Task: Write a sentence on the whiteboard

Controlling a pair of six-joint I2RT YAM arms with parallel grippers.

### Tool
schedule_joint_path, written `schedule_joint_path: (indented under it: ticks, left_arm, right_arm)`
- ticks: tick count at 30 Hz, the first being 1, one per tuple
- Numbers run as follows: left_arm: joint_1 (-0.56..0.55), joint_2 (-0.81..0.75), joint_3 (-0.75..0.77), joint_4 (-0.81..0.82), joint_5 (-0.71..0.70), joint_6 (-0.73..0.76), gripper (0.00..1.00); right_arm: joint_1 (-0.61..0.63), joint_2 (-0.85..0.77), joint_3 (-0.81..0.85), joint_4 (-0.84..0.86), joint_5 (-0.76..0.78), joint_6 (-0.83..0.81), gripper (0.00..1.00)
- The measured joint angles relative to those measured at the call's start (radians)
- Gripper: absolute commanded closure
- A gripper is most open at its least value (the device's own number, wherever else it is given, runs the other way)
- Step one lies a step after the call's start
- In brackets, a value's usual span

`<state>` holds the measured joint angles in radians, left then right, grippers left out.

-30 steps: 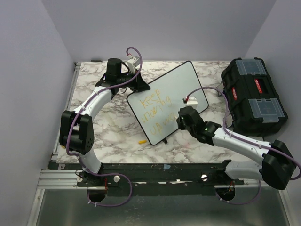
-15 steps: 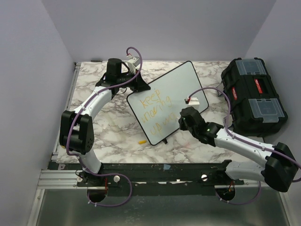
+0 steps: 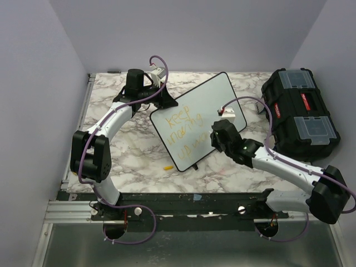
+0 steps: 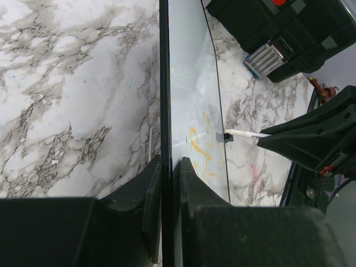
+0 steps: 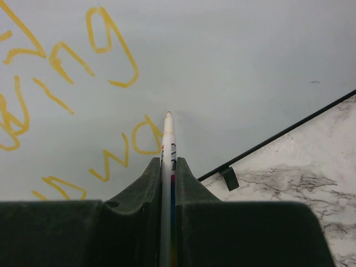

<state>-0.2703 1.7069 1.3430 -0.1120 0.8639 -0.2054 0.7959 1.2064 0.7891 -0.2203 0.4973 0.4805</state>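
Viewing from above, we see left claw [image 3: 167, 103] clamped on the edge of the board [image 3: 214, 97], right claw [image 3: 214, 138] nearest the words [image 3: 186, 132] | left wrist: pen [image 4: 245, 134] points at board face | right wrist: right claw clenches pen, tip just beside last letters

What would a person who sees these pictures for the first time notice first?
The whiteboard, askew in the middle, bears a yellow-orange sentence in three lines. The left gripper clamps its edge, while the right gripper holds a marker with its tip near the last line. A black toolbox sits on the right of the table.
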Motion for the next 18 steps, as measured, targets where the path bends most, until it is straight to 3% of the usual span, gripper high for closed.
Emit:
schedule_joint_path:
  ticks: [18]
  left_arm:
    - [0.0, 0.0, 0.0, 0.0, 0.0, 0.0, 1.0]
  right_arm:
    - [-0.026, 0.061, 0.019, 0.058, -0.026, -0.011, 0.99]
